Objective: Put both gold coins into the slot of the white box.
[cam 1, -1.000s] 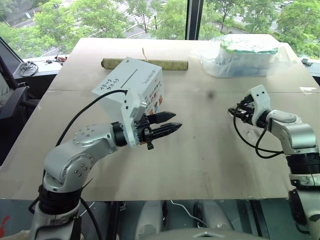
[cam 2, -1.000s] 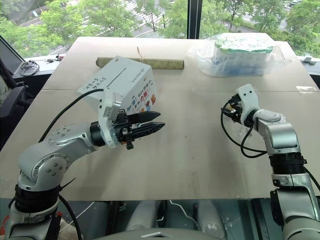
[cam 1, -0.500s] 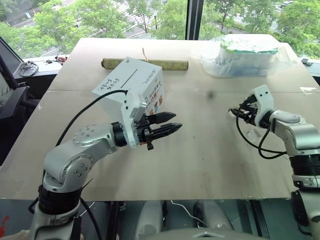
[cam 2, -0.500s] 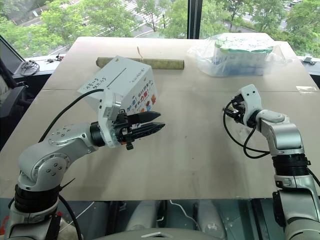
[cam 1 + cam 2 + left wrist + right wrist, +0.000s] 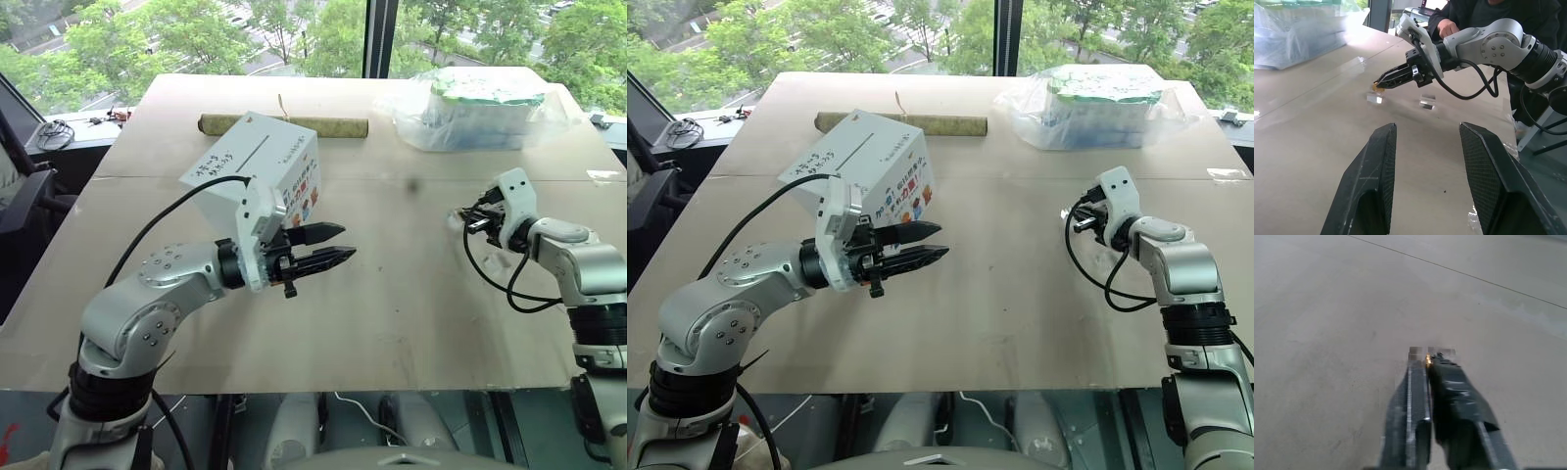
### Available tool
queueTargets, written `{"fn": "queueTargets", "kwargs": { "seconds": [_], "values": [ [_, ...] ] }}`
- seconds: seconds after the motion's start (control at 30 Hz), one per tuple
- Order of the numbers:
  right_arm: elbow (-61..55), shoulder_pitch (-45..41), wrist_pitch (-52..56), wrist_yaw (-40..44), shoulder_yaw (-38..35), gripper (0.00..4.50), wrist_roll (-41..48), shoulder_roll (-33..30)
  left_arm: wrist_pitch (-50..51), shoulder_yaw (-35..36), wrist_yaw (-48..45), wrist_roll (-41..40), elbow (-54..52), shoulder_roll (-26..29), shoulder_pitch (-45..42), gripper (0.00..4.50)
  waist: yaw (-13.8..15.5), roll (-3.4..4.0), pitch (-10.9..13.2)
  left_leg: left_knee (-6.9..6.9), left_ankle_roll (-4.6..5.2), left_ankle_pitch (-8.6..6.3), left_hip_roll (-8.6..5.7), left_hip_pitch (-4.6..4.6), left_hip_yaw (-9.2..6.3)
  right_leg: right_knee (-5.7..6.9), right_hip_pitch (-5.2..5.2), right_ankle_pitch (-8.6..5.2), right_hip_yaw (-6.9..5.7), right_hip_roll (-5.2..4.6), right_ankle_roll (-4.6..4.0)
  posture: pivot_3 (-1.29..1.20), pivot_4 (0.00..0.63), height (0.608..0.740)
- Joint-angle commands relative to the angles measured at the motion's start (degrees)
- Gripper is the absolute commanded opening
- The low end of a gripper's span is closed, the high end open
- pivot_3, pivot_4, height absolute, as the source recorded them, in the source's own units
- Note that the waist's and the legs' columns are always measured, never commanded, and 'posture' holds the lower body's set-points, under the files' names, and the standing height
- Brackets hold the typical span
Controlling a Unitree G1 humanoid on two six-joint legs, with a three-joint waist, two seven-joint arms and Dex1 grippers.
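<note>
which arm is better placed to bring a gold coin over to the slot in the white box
Right. The right tool is shut on a gold coin at its tips, just above the table. The left tool is open and empty beside the white box, whose slot faces up.

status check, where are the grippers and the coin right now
Right gripper shut on a gold coin, low over the table. Left gripper open, empty, beside the white box. Slot unobstructed.

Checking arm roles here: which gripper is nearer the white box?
Left. The left gripper hangs open just in front of the white box, while the right gripper, shut on a gold coin, sits far across the table.
</note>
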Motion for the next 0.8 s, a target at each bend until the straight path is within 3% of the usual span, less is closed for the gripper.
{"fn": "queueTargets", "kwargs": {
  "seconds": [0.03, 0.27, 0.53, 0.7, 0.8],
  "values": [
    [-1.39, -0.61, -0.37, -0.06, -1.72, 0.09, 0.27, -0.63, -1.45, 0.31, -0.52, 0.21, -2.02, 0.42, 0.35, 2.05, 0.0, 0.0, 0.0, 0.0, 0.0, 0.0, 0.0, 0.0, 0.0, 0.0, 0.0, 0.0, 0.0, 0.0, 0.0, 0.0, 0.15, 0.74],
    [-2.52, -0.99, 0.0, -0.1, -2.72, 0.09, 1.25, -0.89, -1.99, 0.07, -0.46, 0.64, -1.41, 0.0, 0.28, 2.05, 0.0, 0.0, 0.0, 0.0, 0.0, 0.0, 0.0, 0.0, 0.0, 0.0, 0.0, 0.0, 0.0, 0.0, 0.0, 0.0, 0.15, 0.74],
    [-8.32, -2.71, 5.5, -1.03, -11.21, 0.09, 9.62, 0.15, -0.04, 1.05, 2.14, -1.97, 0.83, -2.96, -2.79, 2.05, 0.08, 0.02, 0.01, 0.0, 0.01, -0.01, 0.0, -0.01, -0.02, 0.01, 0.0, 0.0, -0.02, 0.0, 0.0, 0.0, 0.15, 0.74],
    [-20.68, -2.18, 15.28, 0.67, -19.83, 0.09, 26.46, 2.06, 4.16, 2.64, 6.0, -8.21, 3.6, -5.5, -6.89, 2.05, 0.09, 0.02, 0.01, -0.01, 0.02, -0.01, 0.01, -0.04, -0.04, 0.0, 0.0, 0.0, -0.04, -0.02, 0.01, 0.0, 0.15, 0.74],
    [-31.1, -3.68, 22.91, -4.03, -23.67, 0.09, 44.12, 4.79, 6.74, 3.32, 7.69, -12.76, 7.27, -7.52, -11.61, 2.05, 0.07, 0.03, 0.02, -0.01, 0.02, -0.01, 0.03, -0.06, -0.09, 0.01, 0.01, 0.0, -0.08, -0.06, 0.01, 0.0, 0.15, 0.74]
  ]
}}
